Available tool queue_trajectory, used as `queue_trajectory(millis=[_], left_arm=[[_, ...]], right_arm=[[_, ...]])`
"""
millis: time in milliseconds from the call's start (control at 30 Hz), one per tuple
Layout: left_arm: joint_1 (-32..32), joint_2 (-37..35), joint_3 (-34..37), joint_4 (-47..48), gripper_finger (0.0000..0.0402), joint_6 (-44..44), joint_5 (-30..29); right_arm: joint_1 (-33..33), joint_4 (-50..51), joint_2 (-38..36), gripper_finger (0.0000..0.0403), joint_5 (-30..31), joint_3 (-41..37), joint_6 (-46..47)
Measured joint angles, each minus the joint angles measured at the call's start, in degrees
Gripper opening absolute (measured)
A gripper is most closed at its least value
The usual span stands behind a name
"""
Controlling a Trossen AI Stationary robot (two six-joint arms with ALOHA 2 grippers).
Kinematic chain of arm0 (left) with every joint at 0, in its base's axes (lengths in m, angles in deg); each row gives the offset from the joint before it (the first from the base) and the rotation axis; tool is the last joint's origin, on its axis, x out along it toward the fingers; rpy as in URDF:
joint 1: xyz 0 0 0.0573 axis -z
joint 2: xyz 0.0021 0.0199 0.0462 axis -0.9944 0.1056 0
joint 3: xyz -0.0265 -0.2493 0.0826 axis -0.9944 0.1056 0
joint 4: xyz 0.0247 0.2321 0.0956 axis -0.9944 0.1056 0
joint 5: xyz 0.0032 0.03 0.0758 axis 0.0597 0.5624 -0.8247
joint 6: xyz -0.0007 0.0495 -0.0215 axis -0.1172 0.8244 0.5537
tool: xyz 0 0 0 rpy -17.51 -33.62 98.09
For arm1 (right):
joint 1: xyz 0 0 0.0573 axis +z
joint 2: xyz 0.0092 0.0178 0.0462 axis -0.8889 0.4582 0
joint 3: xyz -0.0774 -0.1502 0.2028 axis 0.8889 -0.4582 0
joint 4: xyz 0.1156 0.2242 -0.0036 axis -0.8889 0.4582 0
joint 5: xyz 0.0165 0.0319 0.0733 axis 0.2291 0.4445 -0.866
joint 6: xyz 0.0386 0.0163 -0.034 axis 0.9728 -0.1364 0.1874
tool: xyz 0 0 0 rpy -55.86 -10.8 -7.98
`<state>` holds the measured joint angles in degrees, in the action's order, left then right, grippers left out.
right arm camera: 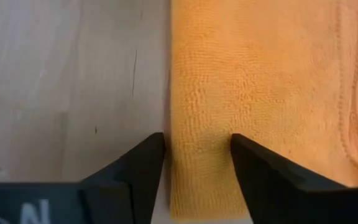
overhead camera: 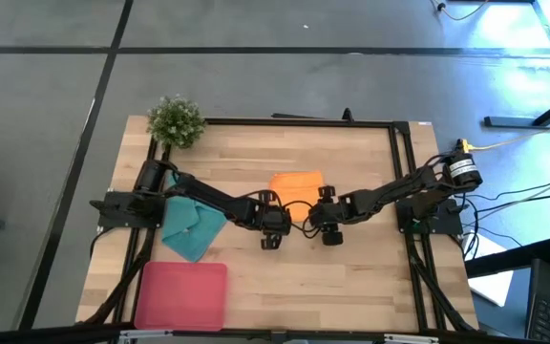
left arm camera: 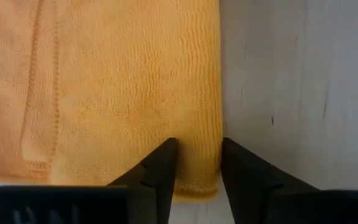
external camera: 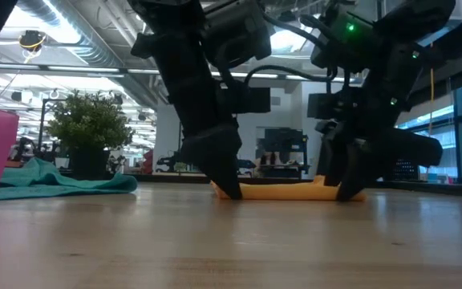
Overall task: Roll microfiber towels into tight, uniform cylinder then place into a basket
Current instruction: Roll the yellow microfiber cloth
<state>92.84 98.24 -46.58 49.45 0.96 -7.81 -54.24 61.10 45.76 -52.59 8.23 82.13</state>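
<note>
Both grippers sit nearest the overhead camera, meeting at the table's middle: the left gripper (overhead camera: 273,236) and the right gripper (overhead camera: 329,232) each stand at a near corner of the orange towel (overhead camera: 297,185), which lies flat beyond their fingertips. That paired stance looks chosen so the edge can be lifted evenly and rolled straight. Off to the left arm's side lies the teal towel (overhead camera: 193,227), crumpled and partly under that arm, with the pink basket (overhead camera: 181,295) nearer the front edge and holding nothing visible. A potted plant (overhead camera: 176,119) stands at the far corner, clear of the work.

From table height, the two sets of fingers come down to the wood, one at each end of the orange towel (external camera: 283,189), which lies low and unrolled between them.

Through the left wrist camera, the left gripper (left arm camera: 197,163) has its jaws narrow, with a folded side edge of the orange towel (left arm camera: 117,87) lying in the gap; whether they pinch it yet I cannot tell.

Through the right wrist camera, the right gripper (right arm camera: 197,163) has wider jaws straddling the towel's opposite edge (right arm camera: 260,87), one finger on bare wood, the cloth between them not visibly squeezed. By my reckoning, rolling has not yet begun.
</note>
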Motion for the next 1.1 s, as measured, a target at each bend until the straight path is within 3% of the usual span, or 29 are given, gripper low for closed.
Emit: queue_trajectory(millis=[233,367,600,900,1100], left_arm=[[0.07,0.19,-0.07,0.66,0.0014,-0.25,1.01],[0.35,0.24,-0.03,0.94,0.0006,-1.73,1.54],[3.20,-0.19,0.01,1.18,0.0001,-6.97,6.14],[7.39,-0.77,-1.58,1.09,0.0000,-12.05,12.16],[9.40,-0.79,-4.25,2.31,0.0000,-12.28,16.74]], right_arm=[[0.11,-0.49,0.26,0.0082,-0.71,-0.04,1.81],[0.03,-0.81,0.26,0.0014,-3.56,-0.07,1.72],[2.14,0.69,-0.56,0.0007,-5.85,0.02,4.59],[5.78,1.73,-3.45,0.0007,-20.19,1.15,7.85],[7.41,2.82,-3.51,0.0006,-23.62,3.41,8.33]])
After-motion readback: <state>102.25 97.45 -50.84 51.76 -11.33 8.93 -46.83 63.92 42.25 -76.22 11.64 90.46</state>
